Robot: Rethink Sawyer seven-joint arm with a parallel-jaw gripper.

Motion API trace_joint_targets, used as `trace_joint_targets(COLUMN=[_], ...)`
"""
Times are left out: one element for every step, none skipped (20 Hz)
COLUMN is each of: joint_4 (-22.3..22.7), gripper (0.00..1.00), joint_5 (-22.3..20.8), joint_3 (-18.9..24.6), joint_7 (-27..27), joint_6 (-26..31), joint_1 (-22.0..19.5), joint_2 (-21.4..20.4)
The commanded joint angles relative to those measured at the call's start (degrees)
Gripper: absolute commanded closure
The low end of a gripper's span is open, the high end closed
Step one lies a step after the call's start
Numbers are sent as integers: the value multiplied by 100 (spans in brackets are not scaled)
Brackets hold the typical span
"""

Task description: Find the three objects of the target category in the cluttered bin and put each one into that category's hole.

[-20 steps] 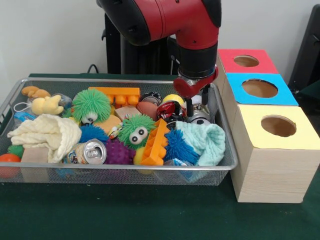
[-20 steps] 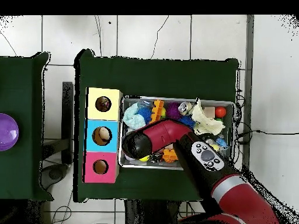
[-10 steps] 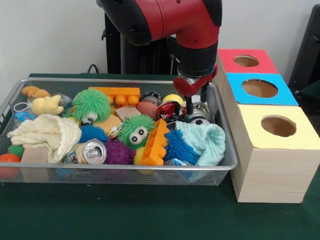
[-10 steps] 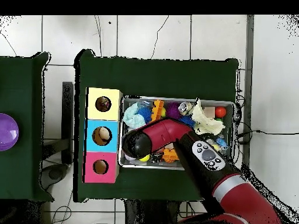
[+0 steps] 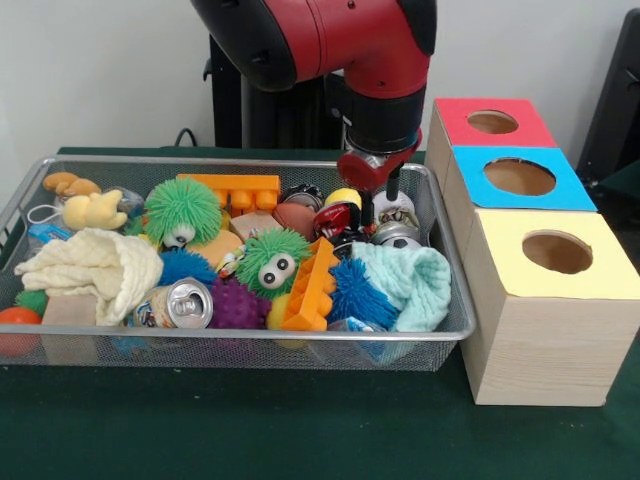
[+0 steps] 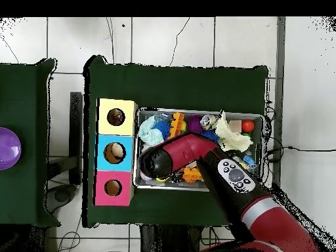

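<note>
The wire mesh bin (image 5: 250, 336) is full of toys; it also shows in the overhead view (image 6: 200, 111). My gripper (image 5: 380, 202) hangs over the bin's far right corner, open and empty, just above the clutter. Below it lie a shiny red and black crinkly packet (image 5: 340, 217) and a shiny silver one (image 5: 398, 234). The white many-coloured packet is partly hidden. The yellow-surrounded hole (image 5: 557, 252) is in the nearest wooden box, right of the bin; it also shows in the overhead view (image 6: 116, 117). In the overhead view the arm (image 6: 187, 152) hides the gripper.
Green spiky balls (image 5: 182, 210), a silver can (image 5: 187, 302), orange bricks (image 5: 312, 285), a teal cloth (image 5: 410, 285) and a cream cloth (image 5: 95, 268) fill the bin. Blue-surrounded (image 5: 519, 177) and red-surrounded (image 5: 492, 122) holes lie behind the yellow one.
My gripper has kept about the same height at the bin's far right and shifted slightly left in the front view. It holds nothing. The bin's contents look unmoved.
</note>
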Motion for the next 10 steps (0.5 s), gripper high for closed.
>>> trace_joint_targets(joint_4=[-37,-50,-57,-77,-88,-115,-137,-172,-184,-170], gripper=[0,0,0,0,0,0,0,0,0,0], joint_5=[-515,-532,-545,-585,-608,-666,-705,-802,-836,-871], joint_3=[263,268,268,247,244,247,243,259,268,276], joint_7=[-2023,-2043,-2036,-1986,-1963,-1962,-1998,-2123,-2149,-2141], joint_6=[596,585,563,499,460,385,386,358,327,280], joint_1=[-256,-273,-276,-268,-268,-264,-256,-245,-250,-252], joint_2=[133,146,159,183,194,239,259,312,346,370])
